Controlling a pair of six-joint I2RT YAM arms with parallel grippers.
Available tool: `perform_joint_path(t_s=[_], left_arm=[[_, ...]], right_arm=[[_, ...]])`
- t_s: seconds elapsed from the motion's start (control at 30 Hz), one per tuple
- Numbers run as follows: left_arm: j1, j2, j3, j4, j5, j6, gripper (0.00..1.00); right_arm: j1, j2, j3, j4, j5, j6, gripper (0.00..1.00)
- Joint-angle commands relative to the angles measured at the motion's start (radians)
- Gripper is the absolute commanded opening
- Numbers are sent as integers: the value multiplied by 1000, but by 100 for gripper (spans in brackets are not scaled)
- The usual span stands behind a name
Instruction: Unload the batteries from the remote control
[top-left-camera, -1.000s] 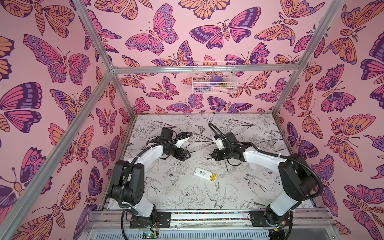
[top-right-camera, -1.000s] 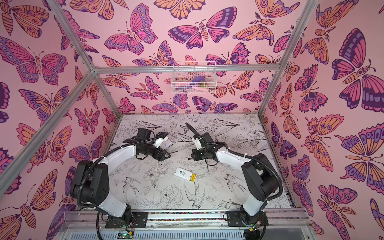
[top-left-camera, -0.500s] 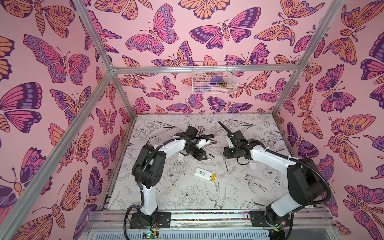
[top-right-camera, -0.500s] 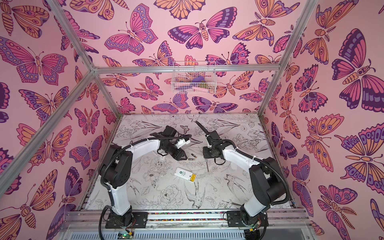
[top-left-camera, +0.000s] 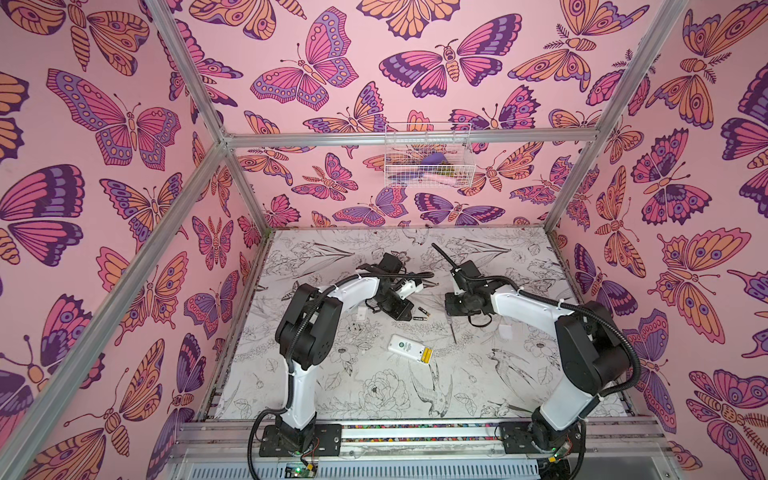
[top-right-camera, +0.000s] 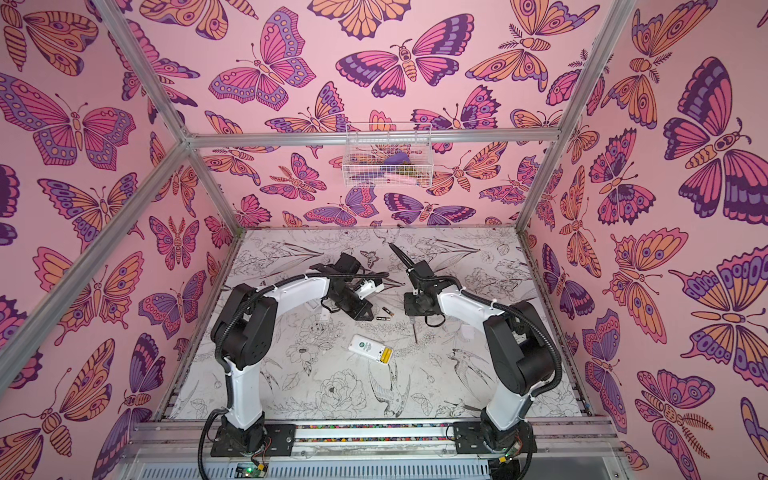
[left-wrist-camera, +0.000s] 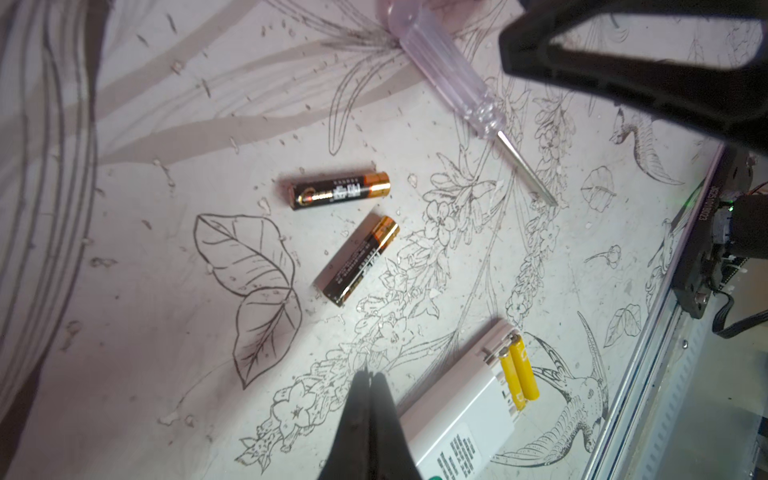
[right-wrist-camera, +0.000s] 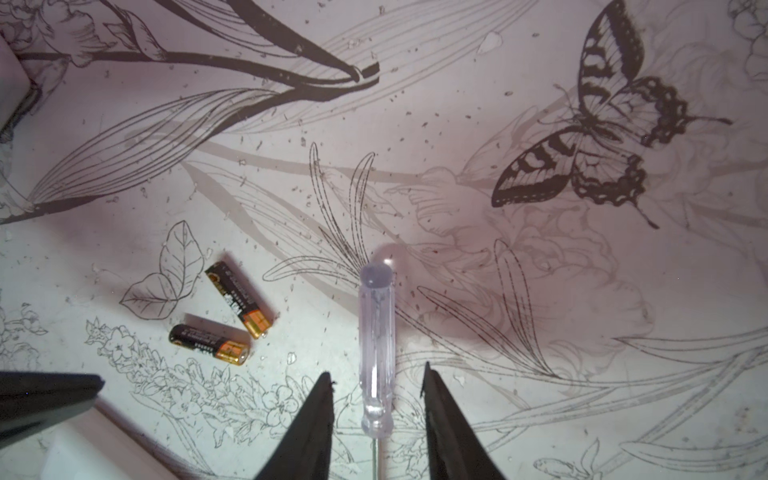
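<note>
In both top views, pink butterfly-print walls (top-left-camera: 124, 124) surround a white flower-sketched surface (top-left-camera: 316, 374). Left wrist: two black cylinder batteries (left-wrist-camera: 340, 191) loose on it, two yellow batteries (left-wrist-camera: 524, 374) in the white remote control (left-wrist-camera: 457, 415); left end effector (left-wrist-camera: 369, 376) closed, empty. Right wrist: right end effector (right-wrist-camera: 376, 370) open astride clear-handled screwdriver (right-wrist-camera: 376, 316).

Black batteries (left-wrist-camera: 340, 190) (left-wrist-camera: 356, 260): you see two slim black cylinders with copper ends, lying flat and apart, just below centre in both top views.
Yellow batteries (left-wrist-camera: 519, 376): two slim yellow cylinders, side by side inside the remote control.
Remote control (top-left-camera: 402, 345): flat white plastic bar, compartment open, frame centre.
</note>
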Motion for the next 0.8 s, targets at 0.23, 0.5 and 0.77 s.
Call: perform_joint_path(t_s=[0.23, 0.5, 0.77], left_arm=[[-7, -31, -74, -38, -36, 12, 0], [-7, -47, -109, -38, -53, 8, 0], [-5, -80, -142, -24, -70, 9, 0]], right_arm=[[-2, 83, 69, -28, 30, 20, 38], [-1, 119, 87, -26, 27, 20, 38], [-2, 138, 80, -9, 24, 29, 37]])
